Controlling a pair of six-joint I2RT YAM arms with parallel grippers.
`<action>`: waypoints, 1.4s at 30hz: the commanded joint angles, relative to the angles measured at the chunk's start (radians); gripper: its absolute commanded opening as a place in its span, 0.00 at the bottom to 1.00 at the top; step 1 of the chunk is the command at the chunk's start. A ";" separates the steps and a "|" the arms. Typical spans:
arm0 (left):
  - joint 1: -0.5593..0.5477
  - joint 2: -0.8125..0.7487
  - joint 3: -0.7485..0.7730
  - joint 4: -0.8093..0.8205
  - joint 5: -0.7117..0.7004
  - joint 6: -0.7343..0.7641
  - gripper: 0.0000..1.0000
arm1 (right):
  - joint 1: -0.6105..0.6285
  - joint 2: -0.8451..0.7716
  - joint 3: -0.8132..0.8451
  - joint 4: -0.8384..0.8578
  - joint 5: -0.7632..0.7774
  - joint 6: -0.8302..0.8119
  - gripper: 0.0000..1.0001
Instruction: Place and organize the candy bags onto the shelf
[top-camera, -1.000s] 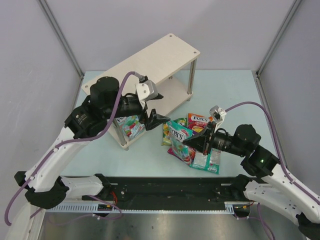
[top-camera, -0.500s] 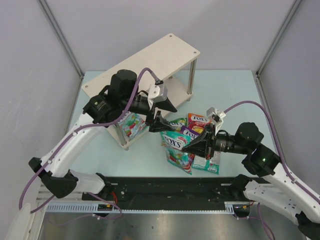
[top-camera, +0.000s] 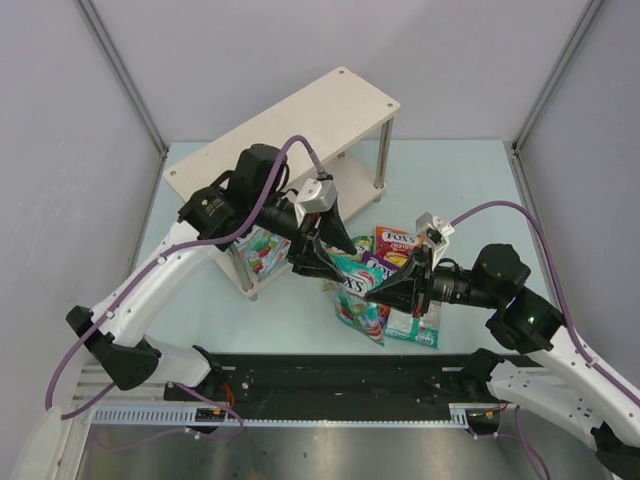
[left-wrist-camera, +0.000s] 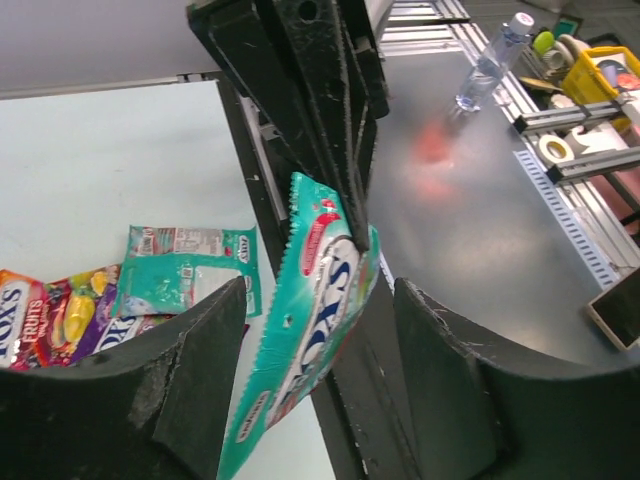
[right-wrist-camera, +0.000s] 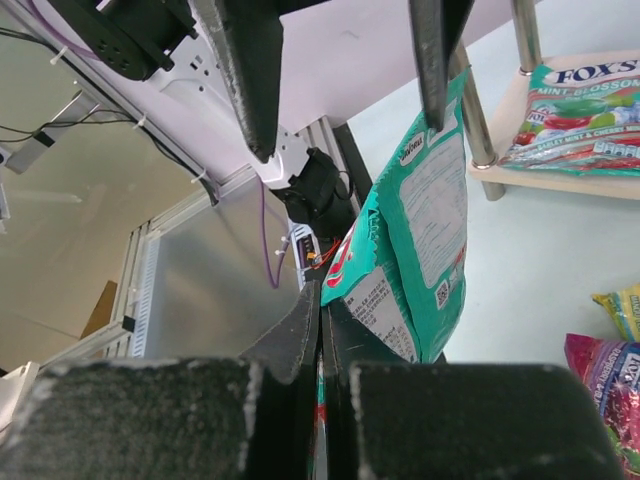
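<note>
My right gripper (top-camera: 376, 292) (right-wrist-camera: 325, 330) is shut on one edge of a teal candy bag (top-camera: 352, 288) (right-wrist-camera: 425, 230) and holds it upright above the table. My left gripper (top-camera: 326, 246) (left-wrist-camera: 320, 288) is open, with one finger on each side of that bag's (left-wrist-camera: 312, 310) free end, not closed on it. Another teal bag (top-camera: 262, 250) (right-wrist-camera: 590, 110) lies on the lower board of the pale wood shelf (top-camera: 300, 115) (right-wrist-camera: 560, 176). Several more bags lie in a pile (top-camera: 396, 246) on the table, among them a teal one (left-wrist-camera: 185, 275) and a purple one (right-wrist-camera: 600, 385).
The shelf stands at the back left, with its metal post (right-wrist-camera: 475, 120) close behind the held bag. The black base rail (top-camera: 330, 375) runs along the near edge. Grey walls enclose the left, right and back.
My left arm swung right from the shelf and now straddles the teal bag. My right gripper kept hold of that bag and barely moved.
</note>
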 joint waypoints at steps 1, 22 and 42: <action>-0.003 -0.001 -0.014 -0.001 0.083 0.020 0.66 | -0.009 -0.009 0.062 0.044 0.028 -0.024 0.00; -0.024 0.069 -0.030 -0.013 0.031 0.022 0.57 | -0.016 -0.016 0.106 0.056 0.017 -0.033 0.00; 0.008 0.092 -0.076 0.361 -0.305 -0.450 0.00 | -0.037 -0.232 -0.004 -0.176 0.899 -0.044 0.88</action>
